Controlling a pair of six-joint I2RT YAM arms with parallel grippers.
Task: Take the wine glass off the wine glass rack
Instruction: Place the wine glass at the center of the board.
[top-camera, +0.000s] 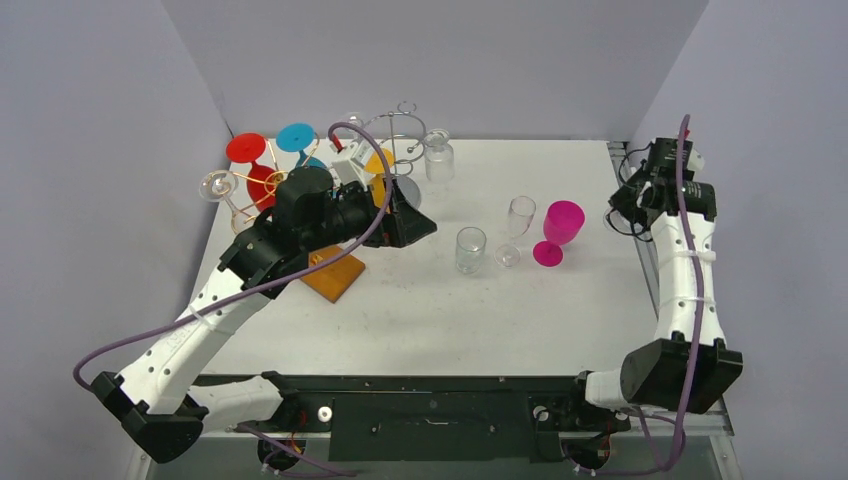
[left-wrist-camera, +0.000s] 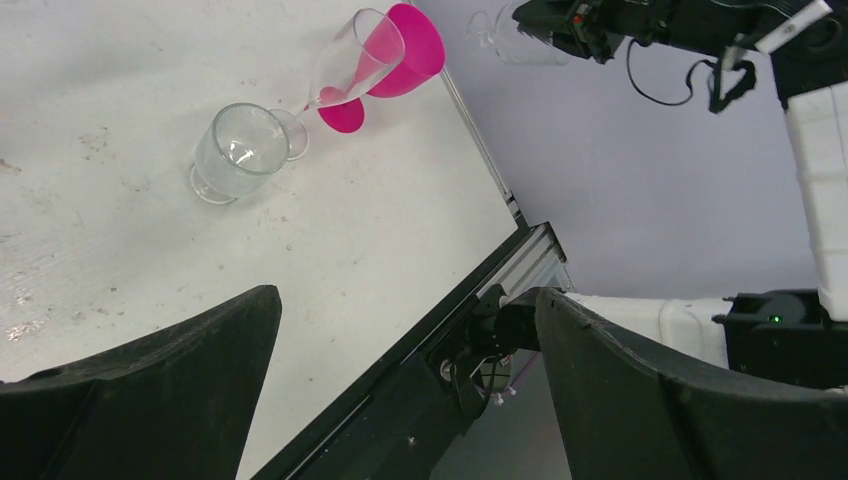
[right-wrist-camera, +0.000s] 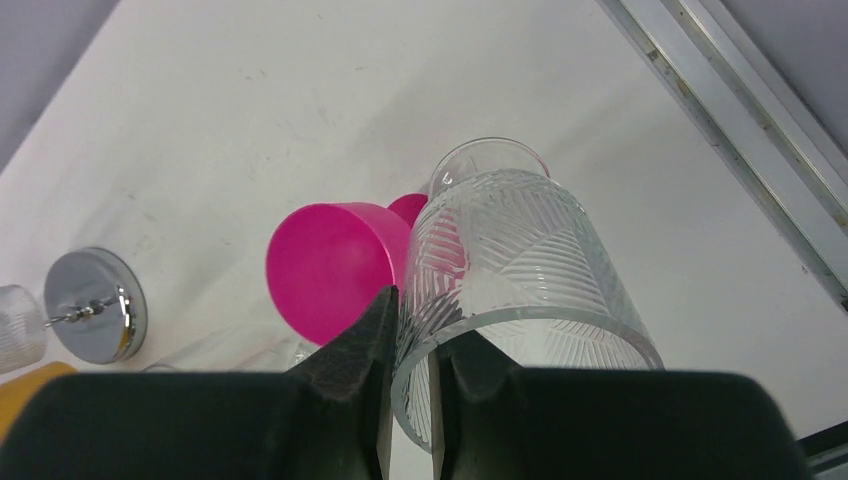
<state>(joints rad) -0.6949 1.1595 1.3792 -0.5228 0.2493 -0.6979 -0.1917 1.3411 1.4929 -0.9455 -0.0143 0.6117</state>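
The wine glass rack (top-camera: 335, 272) stands at the back left on a wooden base, its thin arms carrying a red glass (top-camera: 245, 148), a blue glass (top-camera: 296, 137) and a clear one (top-camera: 215, 185). My left gripper (top-camera: 410, 228) hovers just right of the rack, open and empty (left-wrist-camera: 405, 295). My right gripper (right-wrist-camera: 415, 330) is shut on the rim of a clear cut-pattern wine glass (right-wrist-camera: 520, 260), held above the table's right side. In the top view the right gripper (top-camera: 622, 208) sits by the right edge.
A pink goblet (top-camera: 560, 230), a clear flute (top-camera: 518, 225) and a short clear glass (top-camera: 470, 248) stand mid-table. A wire stand with a chrome foot (top-camera: 405, 192) and a patterned clear glass (top-camera: 437, 155) are behind the left gripper. The table edge rail (right-wrist-camera: 760, 130) runs along the right.
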